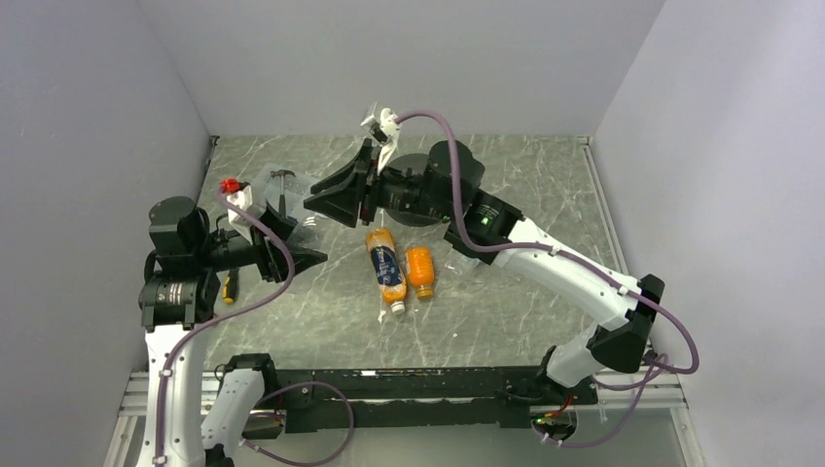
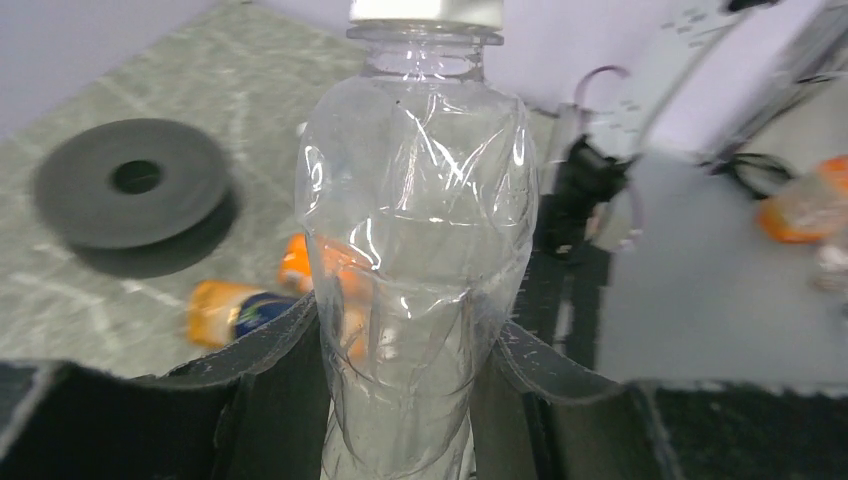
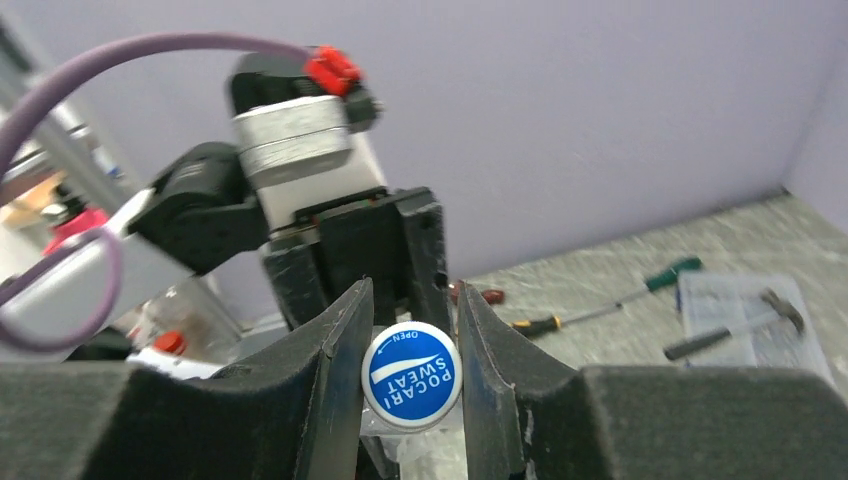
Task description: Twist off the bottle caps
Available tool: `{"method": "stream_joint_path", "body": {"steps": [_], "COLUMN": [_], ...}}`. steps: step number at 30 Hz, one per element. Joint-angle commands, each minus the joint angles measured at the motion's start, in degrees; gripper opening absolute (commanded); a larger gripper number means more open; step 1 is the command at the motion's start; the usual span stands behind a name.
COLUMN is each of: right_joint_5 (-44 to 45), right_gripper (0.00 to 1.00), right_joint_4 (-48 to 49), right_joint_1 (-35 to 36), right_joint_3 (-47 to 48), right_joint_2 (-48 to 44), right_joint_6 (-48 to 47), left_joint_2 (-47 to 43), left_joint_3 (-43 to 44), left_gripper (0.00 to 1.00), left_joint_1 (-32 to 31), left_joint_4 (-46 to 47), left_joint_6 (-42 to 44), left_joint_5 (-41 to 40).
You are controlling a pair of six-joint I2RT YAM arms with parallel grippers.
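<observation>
Between the two arms, raised off the table [image 1: 545, 175] over its left part, the Pocari Sweat cap [image 3: 411, 376] faces the right wrist camera, its blue-and-white top printed with an "OPEN" arrow. The right gripper [image 3: 411, 335] is clenched on this cap, one black finger pressed to each side of its rim. The cap sits on the clear bottle [image 2: 415, 250], whose crinkled, see-through body is clamped low down by the left gripper [image 2: 408, 335], the neck pointing away from that wrist towards the other arm. On the table near its middle, well apart from the held bottle, lie the tall orange bottle [image 1: 386, 268] with a dark blue label and a white cap [image 1: 397, 307] at its near end, and just beside it on the right the short orange bottle [image 1: 420, 271]; whether the two touch cannot be told. Farther out a black disc [image 2: 80, 190] with a hole lies flat, and a green-handled screwdriver [image 3: 640, 290] and a hammer [image 3: 740, 325] rest on the left part of the table.
</observation>
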Motion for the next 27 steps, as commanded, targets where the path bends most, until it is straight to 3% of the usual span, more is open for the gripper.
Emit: {"method": "stream_joint_path", "body": {"steps": [1,7,11,14,18,23,27], "right_joint_5": [-21.91,-32.22,-31.63,-23.15,-11.58,0.99,11.02], "right_gripper": [0.12,0.12,0.19,0.70,0.98,1.00,1.00], "right_joint_4": [12.38,20.58,21.31,9.25,0.65,-1.89,-9.88], "right_joint_1": [-2.19,-4.17,-4.89,-4.27,-4.00,-2.78,-0.66], "right_joint_3": [-0.05,-1.09,-0.80,3.50,5.37,2.68,5.29], "right_joint_2": [-1.54,0.62,1.70,2.60,2.22,-2.52,-2.90], "right_joint_6": [1.42,10.24,12.45,7.17,5.17,5.35,4.74], "left_joint_2": [2.08,-0.68,-0.35,0.10,0.13,-0.93,-2.47], "left_joint_3": [3.59,3.11,3.99,5.18,5.13,3.50,1.25], "left_gripper": [0.22,0.22,0.21,0.20,0.19,0.19,0.19], "left_joint_1": [-0.10,-0.15,-0.17,-0.18,-0.17,-0.18,-0.19], "left_joint_4": [2.24,4.20,1.02,-3.75,-6.44,-5.89,-3.12], "left_joint_6": [-11.44,-12.63,-9.84,-4.00,1.49,4.72,6.42], "left_joint_5": [13.83,13.53,13.21,11.47,8.23,2.04,-5.60]}}
